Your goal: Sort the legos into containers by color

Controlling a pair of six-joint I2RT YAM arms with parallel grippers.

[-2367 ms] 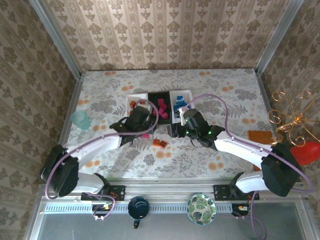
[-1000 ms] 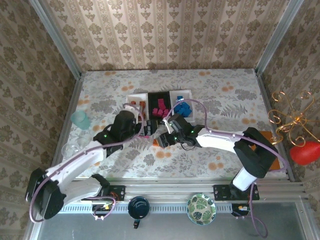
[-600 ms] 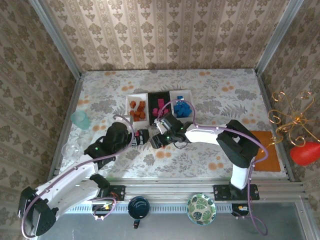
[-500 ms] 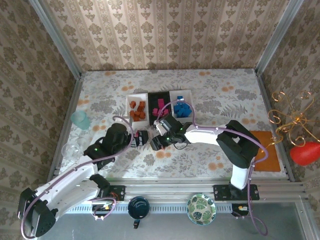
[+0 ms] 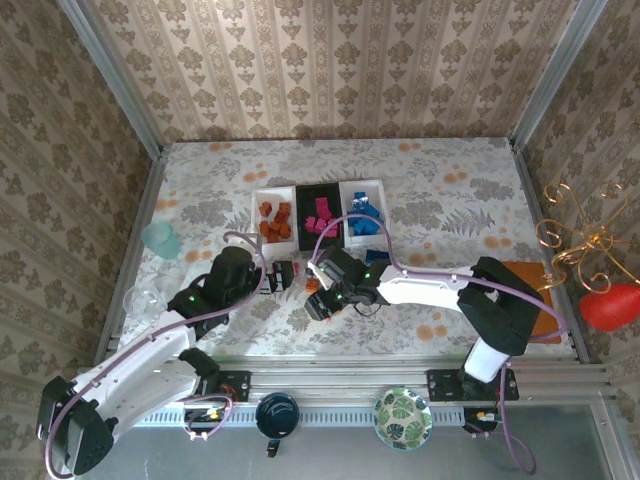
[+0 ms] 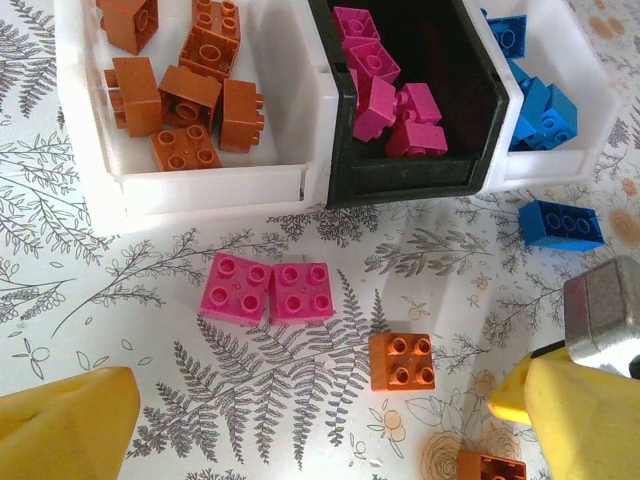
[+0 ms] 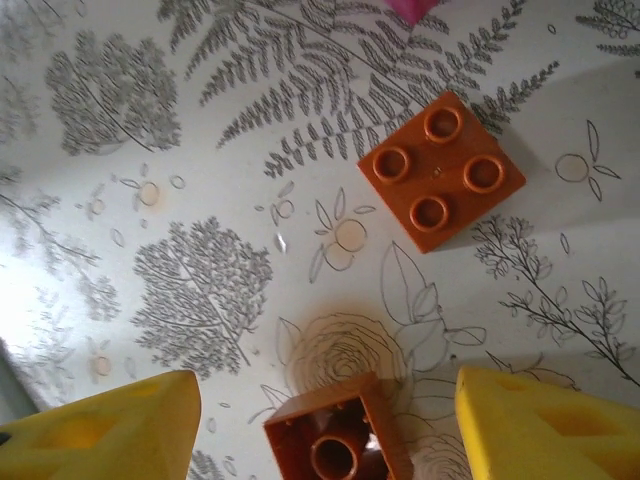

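Top external view showed the table (image 5: 450, 170) with left arm (image 5: 160, 335) and right arm (image 5: 430, 285) reaching to its middle; the three containers (image 5: 320, 190) sat in a row beyond them: left white tray (image 6: 200, 185) holding orange bricks, black tray (image 6: 400, 180) pink, right white tray (image 6: 540, 170) blue; left gripper (image 6: 320, 440) hung over the loose pieces, spread wide, nothing between its pads; right gripper (image 7: 325, 400) sat low, fingers (image 7: 100, 430) partly apart, straddling an overturned orange brick (image 7: 338, 440) with a gap on each side, so no grip yet; loose near the trays lay a pink pair (image 6: 270, 290) touching side by side, a blue brick (image 6: 560, 224) just beside the right white tray's near wall, and a studs-up orange brick (image 7: 441, 171) near the overturned one. Step in hand looked like the right-arm pick of the overturned orange brick; doing it well meant centring the brick between the pads, lowering until they covered its flat side walls, then closing squarely, since a skewed pinch could twist it out; the studs-up neighbour lay close, so the fingers needed to stay off it; the left gripper stood near the way to the left white tray, so a clash was a risk.
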